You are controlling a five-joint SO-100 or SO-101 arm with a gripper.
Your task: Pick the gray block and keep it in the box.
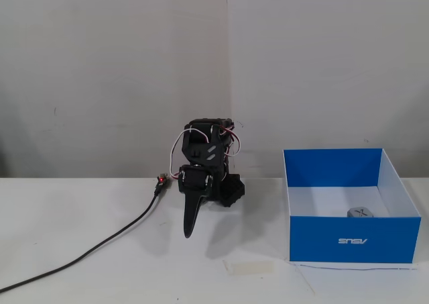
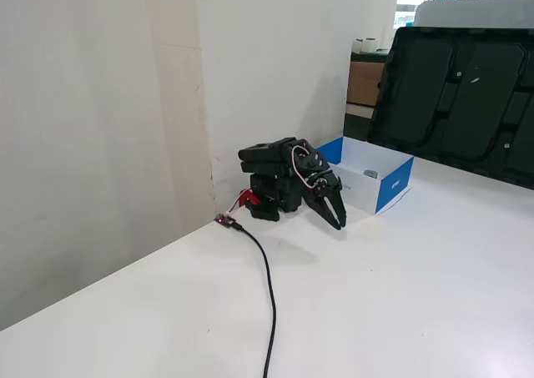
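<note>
arm folded low, gripper (image 1: 190, 234) closed, pointing down

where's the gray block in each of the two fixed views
A fixed view, facing the logo: the gray block lies inside the box, low right in the picture, just behind the front wall.
A fixed view, from the side: the gray block is a small speck inside the box, right of centre.
Shared landmark: the blue box, beside the folded arm's gripper.
</note>
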